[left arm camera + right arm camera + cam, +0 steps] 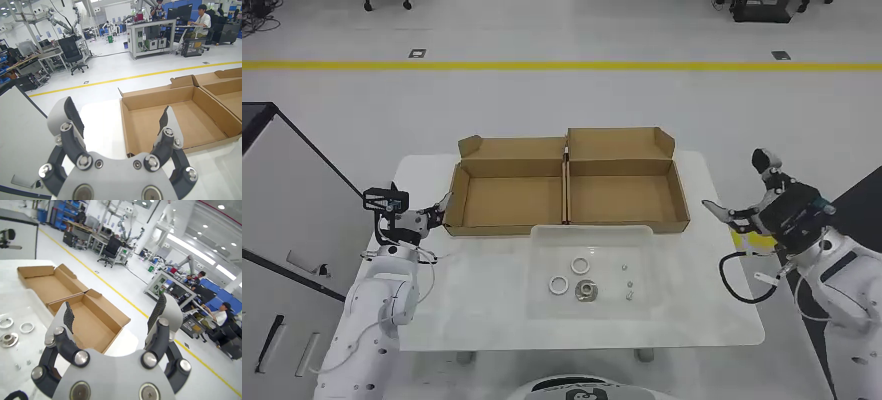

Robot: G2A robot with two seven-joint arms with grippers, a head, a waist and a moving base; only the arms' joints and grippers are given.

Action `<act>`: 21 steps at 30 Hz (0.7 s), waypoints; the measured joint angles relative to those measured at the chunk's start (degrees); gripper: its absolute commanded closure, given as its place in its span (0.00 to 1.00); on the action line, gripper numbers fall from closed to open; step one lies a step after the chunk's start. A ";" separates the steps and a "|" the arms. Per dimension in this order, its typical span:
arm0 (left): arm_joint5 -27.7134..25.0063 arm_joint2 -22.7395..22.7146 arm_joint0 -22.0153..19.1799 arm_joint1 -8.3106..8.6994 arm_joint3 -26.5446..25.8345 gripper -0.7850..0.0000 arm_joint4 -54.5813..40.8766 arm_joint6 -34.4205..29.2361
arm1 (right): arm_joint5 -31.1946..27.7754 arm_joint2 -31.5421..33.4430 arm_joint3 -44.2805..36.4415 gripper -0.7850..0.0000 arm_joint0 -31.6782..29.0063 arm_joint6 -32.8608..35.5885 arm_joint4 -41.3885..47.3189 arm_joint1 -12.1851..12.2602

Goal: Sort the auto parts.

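Auto parts [587, 290]: two white rings [581, 266], one metal flanged hub [8, 339] and small fasteners [629, 291], lying loose in the clear tray [592, 231] at the front of the table [712, 300]. Two open cardboard boxes [512, 200] stand side by side behind the tray. Left gripper [117, 103] and right gripper [114, 299]: jaws apart, one at each side of the table.

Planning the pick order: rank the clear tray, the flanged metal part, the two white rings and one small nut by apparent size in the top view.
Largest: clear tray.
Next: flanged metal part, upper white ring and lower white ring; these look about alike, so unranked.
Smallest: small nut.
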 measured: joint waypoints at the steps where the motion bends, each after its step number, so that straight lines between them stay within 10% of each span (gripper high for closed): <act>1: 0.00 0.00 0.00 0.00 0.00 0.00 0.00 0.00 | -1.93 0.06 -0.27 0.00 0.37 1.56 0.40 0.20; 10: 0.00 0.00 0.00 0.00 0.00 0.00 0.00 0.00 | -11.61 -3.54 -2.05 0.00 3.98 19.22 8.76 1.95; 21: 0.00 0.00 0.00 0.00 0.00 0.00 0.00 0.00 | -10.26 -12.98 -2.97 0.00 13.37 42.00 22.20 4.48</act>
